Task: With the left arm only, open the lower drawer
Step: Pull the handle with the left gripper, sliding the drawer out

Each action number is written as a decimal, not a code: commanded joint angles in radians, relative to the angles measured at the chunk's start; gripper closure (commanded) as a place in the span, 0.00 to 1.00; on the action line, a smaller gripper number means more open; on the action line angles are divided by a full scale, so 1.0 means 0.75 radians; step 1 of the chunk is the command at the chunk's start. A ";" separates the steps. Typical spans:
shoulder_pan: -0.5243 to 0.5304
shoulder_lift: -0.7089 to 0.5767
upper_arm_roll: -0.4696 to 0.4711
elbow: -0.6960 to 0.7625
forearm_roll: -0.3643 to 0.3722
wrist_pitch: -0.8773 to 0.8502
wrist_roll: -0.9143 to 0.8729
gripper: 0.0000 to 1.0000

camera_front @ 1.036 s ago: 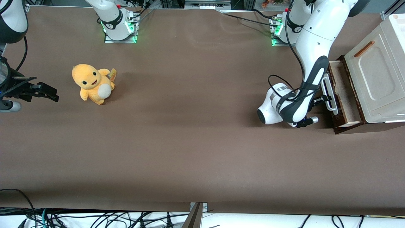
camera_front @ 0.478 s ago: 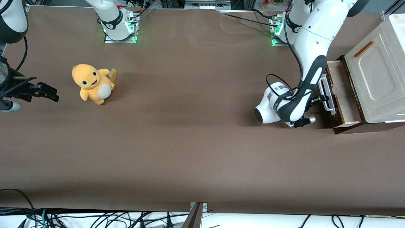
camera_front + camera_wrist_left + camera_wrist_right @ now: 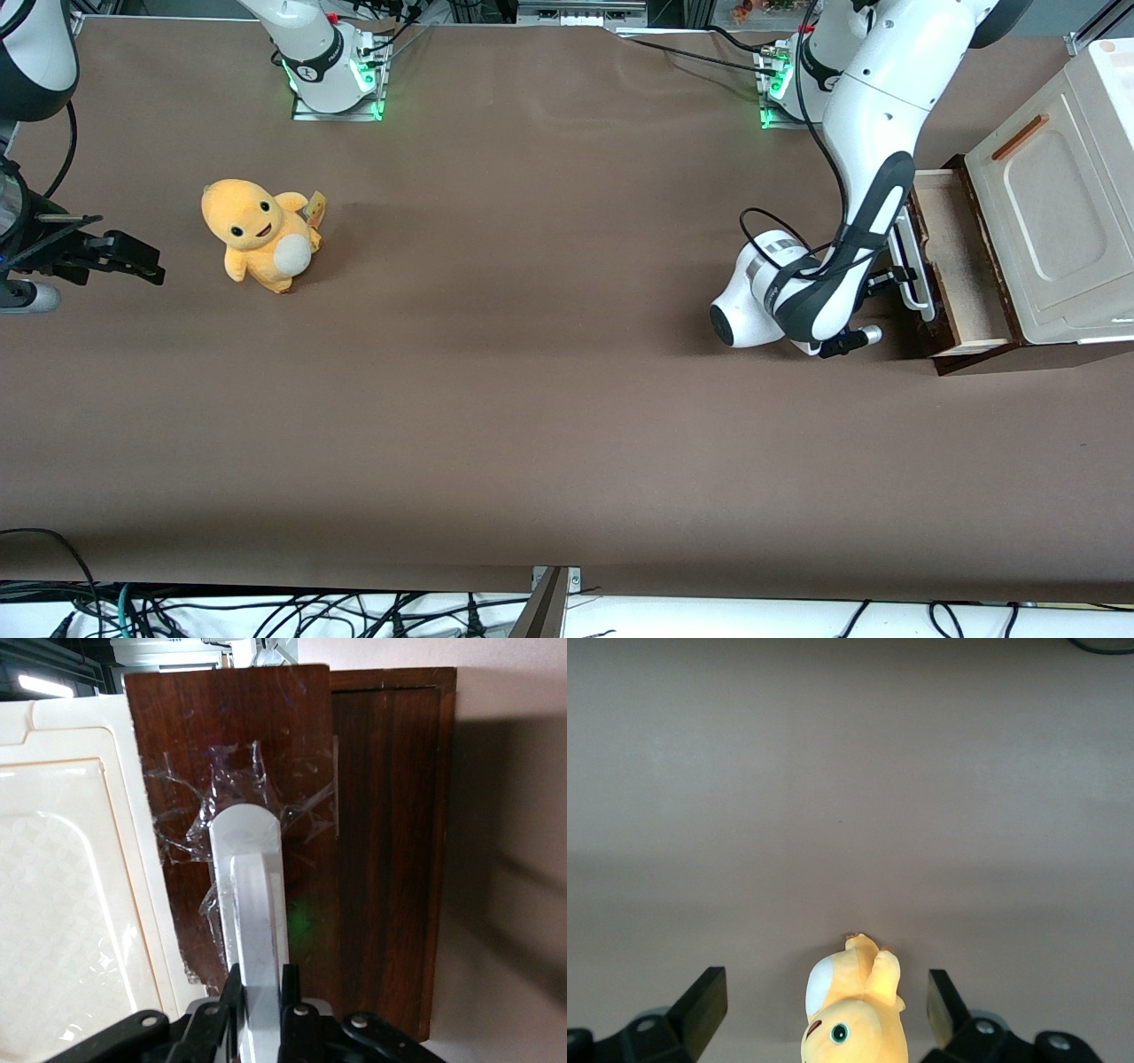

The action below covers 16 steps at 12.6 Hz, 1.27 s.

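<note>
one lower drawer (image 3: pixel 961 266), one cream panel (image 3: pixel 1054 213), one plush toy (image 3: pixel 257 233), one gripper (image 3: pixel 259 992) clamped on white handle (image 3: pixel 252 895).

text: none legible | labels: none | numbers: none

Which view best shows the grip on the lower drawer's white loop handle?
The left wrist view: the gripper is shut on the white loop handle, seen close against the lower drawer front. The front view shows the handle partly hidden by the left arm. The right wrist view shows none of it.
</note>
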<state>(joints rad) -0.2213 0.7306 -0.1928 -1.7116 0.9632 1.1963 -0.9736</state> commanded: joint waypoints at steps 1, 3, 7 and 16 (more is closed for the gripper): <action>-0.018 -0.007 -0.007 0.032 -0.033 -0.061 0.042 0.91; -0.018 -0.007 -0.009 0.042 -0.035 -0.061 0.042 0.91; -0.018 0.008 -0.009 0.049 -0.035 -0.061 0.042 0.91; -0.018 0.022 -0.009 0.051 -0.035 -0.061 0.018 0.91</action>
<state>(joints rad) -0.2229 0.7343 -0.1978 -1.7073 0.9616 1.1940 -0.9756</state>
